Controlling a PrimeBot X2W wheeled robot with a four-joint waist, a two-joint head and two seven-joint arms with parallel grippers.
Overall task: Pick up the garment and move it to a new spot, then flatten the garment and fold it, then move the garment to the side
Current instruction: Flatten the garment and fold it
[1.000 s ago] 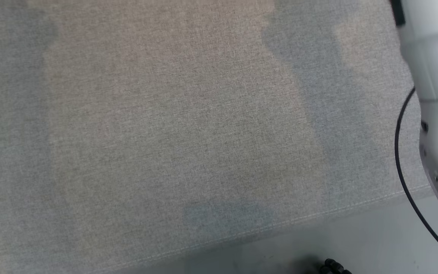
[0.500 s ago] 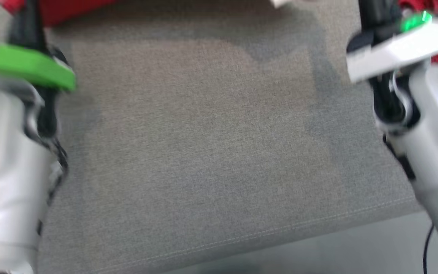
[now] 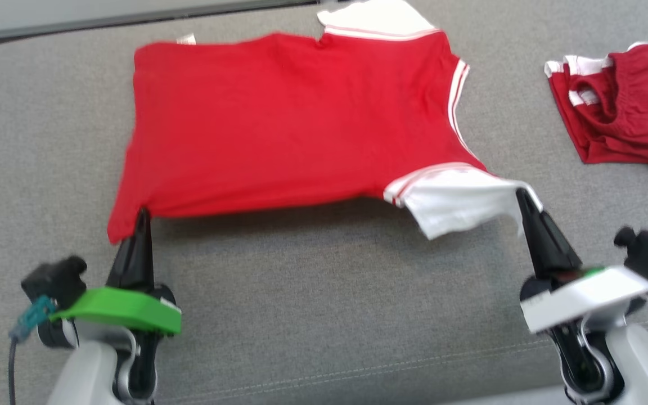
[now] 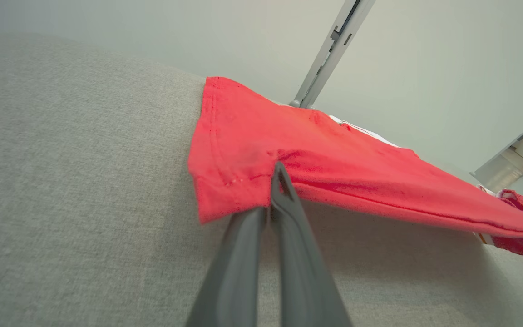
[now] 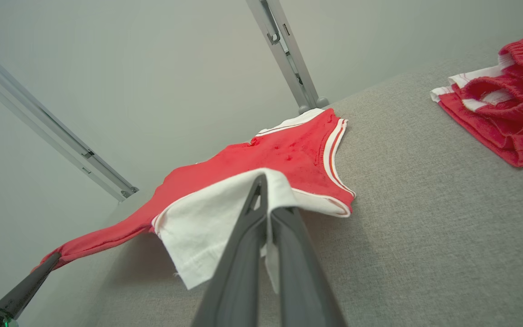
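Observation:
A red T-shirt (image 3: 290,124) with white sleeves and white striped trim is stretched over the grey upholstered surface (image 3: 324,304), its near edge lifted. My left gripper (image 3: 142,216) is shut on the shirt's red hem corner, seen close up in the left wrist view (image 4: 276,179) with the red fabric (image 4: 334,159) stretching off to the right. My right gripper (image 3: 522,197) is shut on the white sleeve (image 3: 459,205); in the right wrist view (image 5: 261,190) that sleeve (image 5: 202,227) drapes over the fingers.
A second red garment with white trim (image 3: 622,107) lies crumpled at the right, also in the right wrist view (image 5: 511,109). The cushion's stitched front edge (image 3: 414,365) runs below the grippers. Metal frame posts (image 5: 288,59) stand behind the surface against a pale wall.
The head camera has tilted up, so the whole picture shifted: bare grey fabric gave way to both arms and now the stretched shirt held by both grippers.

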